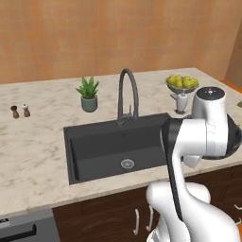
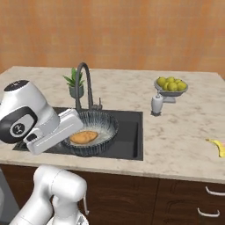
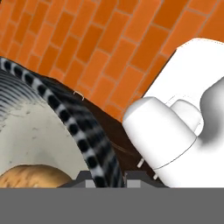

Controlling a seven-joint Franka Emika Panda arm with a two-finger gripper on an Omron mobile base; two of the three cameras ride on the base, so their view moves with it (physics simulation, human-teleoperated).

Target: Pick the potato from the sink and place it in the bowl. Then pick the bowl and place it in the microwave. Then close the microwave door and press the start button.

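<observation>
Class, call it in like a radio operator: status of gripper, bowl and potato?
Fingers shut on the bowl rim. Potato lying inside bowl, bowl held in front of the counter. Faucet farther behind.

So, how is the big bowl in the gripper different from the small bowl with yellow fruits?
The bowl in the gripper is wide and shallow, with a dark streaked rim; the fruit bowl is smaller and grey, on a stem. The bowl holds one potato; the fruit bowl is heaped with yellow fruits. The bowl is gripped at its rim by the gripper; the fruit bowl stands free on the counter. Both are round and filled.
</observation>
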